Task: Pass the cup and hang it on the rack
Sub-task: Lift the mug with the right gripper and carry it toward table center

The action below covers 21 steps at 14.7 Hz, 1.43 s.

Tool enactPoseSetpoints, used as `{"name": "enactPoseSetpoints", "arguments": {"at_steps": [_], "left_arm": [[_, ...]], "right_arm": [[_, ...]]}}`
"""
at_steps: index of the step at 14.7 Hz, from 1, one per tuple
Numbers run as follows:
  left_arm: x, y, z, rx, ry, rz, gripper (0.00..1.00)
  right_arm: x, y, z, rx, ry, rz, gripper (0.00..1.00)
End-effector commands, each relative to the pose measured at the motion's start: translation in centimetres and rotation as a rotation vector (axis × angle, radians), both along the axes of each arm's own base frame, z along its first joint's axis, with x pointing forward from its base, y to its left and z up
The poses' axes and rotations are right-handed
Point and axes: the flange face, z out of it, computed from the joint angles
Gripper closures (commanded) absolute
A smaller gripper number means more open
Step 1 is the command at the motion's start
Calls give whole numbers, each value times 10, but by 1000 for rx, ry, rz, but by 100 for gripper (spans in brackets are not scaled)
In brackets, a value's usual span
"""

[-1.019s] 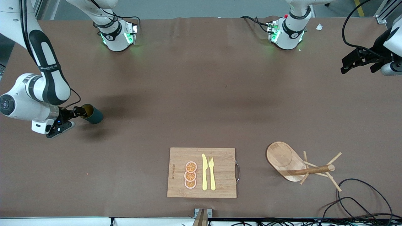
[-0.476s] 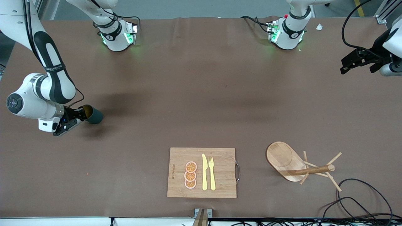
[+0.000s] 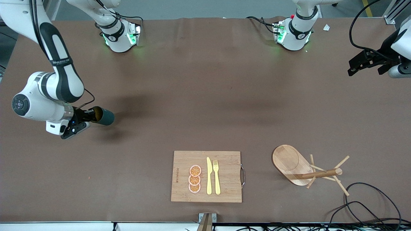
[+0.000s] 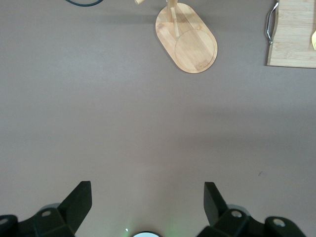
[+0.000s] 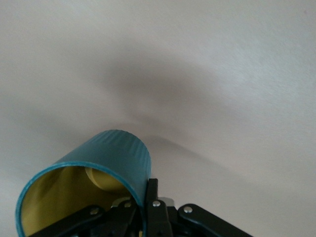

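Meanwhile, toward the right arm's end of the table, the right gripper (image 3: pixel 86 117) is pinching the rim of the cup (image 3: pixel 104 117), one finger inside its yellowish mouth and one outside, and is holding it upright just above the brown table (image 3: pixel 205 96). Nearer the front camera, a cutting board (image 3: pixel 183 160) is carrying orange slices (image 3: pixel 195 179), a knife (image 3: pixel 209 175) and a fork (image 3: pixel 216 176). Beside it, toward the left arm's end, the rack (image 3: pixel 290 162) is standing on its oval base. Above that end, the left gripper (image 4: pixel 147 200) is waiting with jaws spread wide and empty. Judging from the thin rim grip, the cup could be swivelling or slipping during the handover.
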Motion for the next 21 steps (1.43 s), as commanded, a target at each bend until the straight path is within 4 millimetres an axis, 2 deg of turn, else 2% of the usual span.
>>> {"name": "enactPoseSetpoints", "arguments": {"at_steps": [1,5,7,10,13,17,21], "left_arm": [[-1,1,2,-19,3,-1,0],[-1,1,2,-19,1,-1,0],[-1,0,2,-19,1,1,0],[0,0,3,-20,-5,1,0],[1,1,4,-21,-15,-1,0],[4,2,3,-19,-13,-2,0],[4,2,4,-16,-14,-2,0]], "right_arm": [[-10,58,29,-17,6,-101,100],[-17,156,44,-65,2,-240,100],[-21,212,56,-77,-18,-293,100],[-29,281,70,-67,-51,-281,100],[-34,345,63,-56,-67,-201,100],[-42,425,47,-72,-65,-305,100],[-44,470,24,-66,-82,-357,100]]}}
